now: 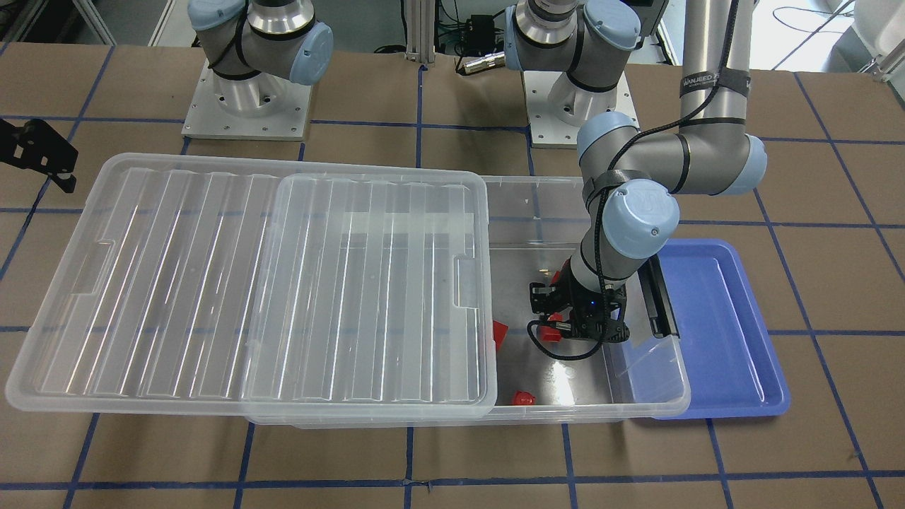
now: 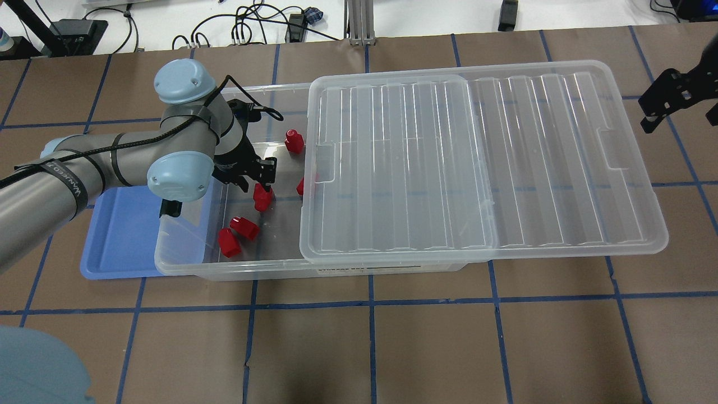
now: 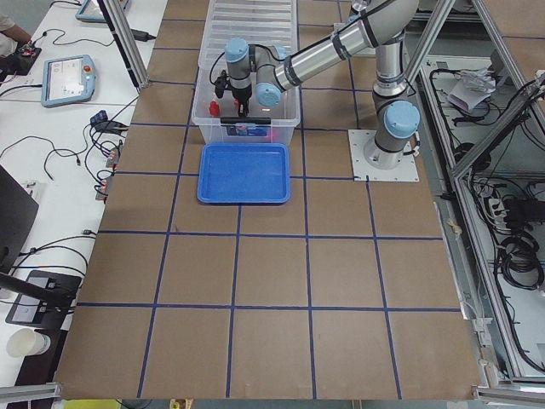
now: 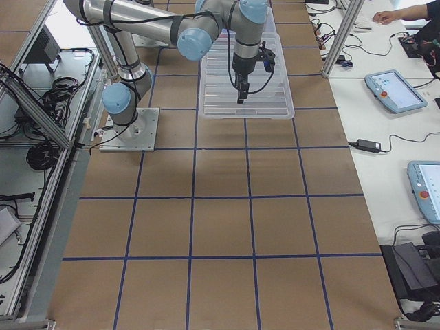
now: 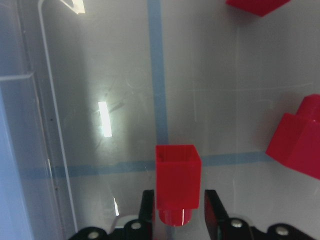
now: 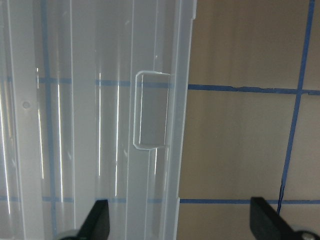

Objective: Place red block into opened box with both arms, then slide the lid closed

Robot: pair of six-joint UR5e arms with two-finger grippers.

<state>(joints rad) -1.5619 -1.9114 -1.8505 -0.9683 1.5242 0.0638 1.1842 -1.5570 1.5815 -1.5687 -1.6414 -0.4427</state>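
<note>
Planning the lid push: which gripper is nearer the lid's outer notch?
Right. The right gripper hovers over the lid's outer end beside the notch, jaws open; the left gripper is inside the box past the lid's other end, opening above a block.

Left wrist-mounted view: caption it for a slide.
Left gripper opens above a red block inside the clear box, other blocks nearby.

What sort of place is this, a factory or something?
Most likely a robotics lab: two arms bolted to a table gridded with blue tape, handheld control screens on side benches, and loose cables all round.
</note>
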